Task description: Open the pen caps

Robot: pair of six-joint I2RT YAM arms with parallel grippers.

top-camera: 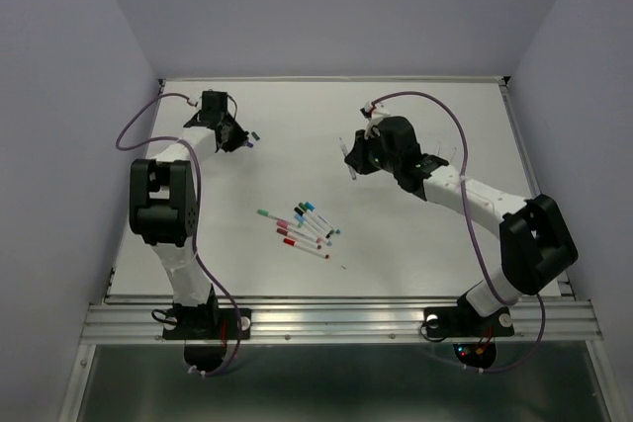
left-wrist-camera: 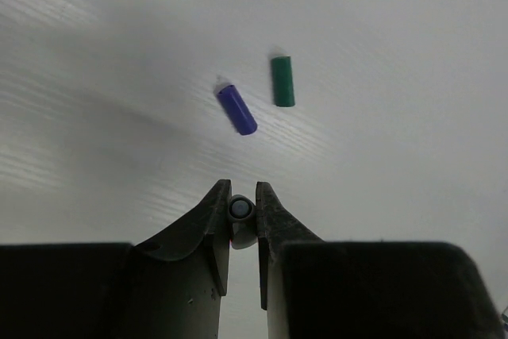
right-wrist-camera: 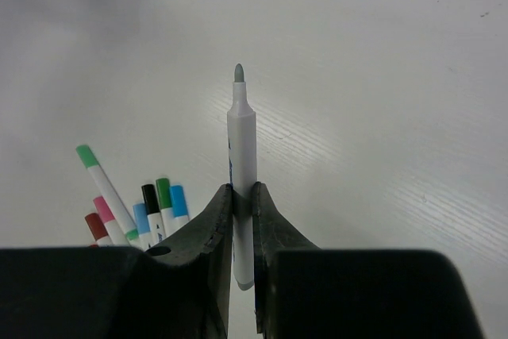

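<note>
Right gripper (right-wrist-camera: pixel 242 196) clamps 1 uncapped pen (right-wrist-camera: pixel 242 129) mid-barrel, while left gripper (left-wrist-camera: pixel 239 196), at 11 o'clock from the capped pens (top-camera: pixel 302 224), pinches what looks like its cap (left-wrist-camera: pixel 240 210) near the purple cap (left-wrist-camera: pixel 236 109) and green cap (left-wrist-camera: pixel 282 81), probably for drop-off.

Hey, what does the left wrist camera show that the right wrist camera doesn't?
Only the left wrist view: the left gripper shut on a small round piece seen end-on, and a green cap lying loose on the table. Only the right wrist view: the right gripper shut on an uncapped pen, tip pointing away, and capped pens at lower left. Both: the white table, and probably the purple cap, plain in the left view, a bluish sliver at the right view's top edge.
</note>
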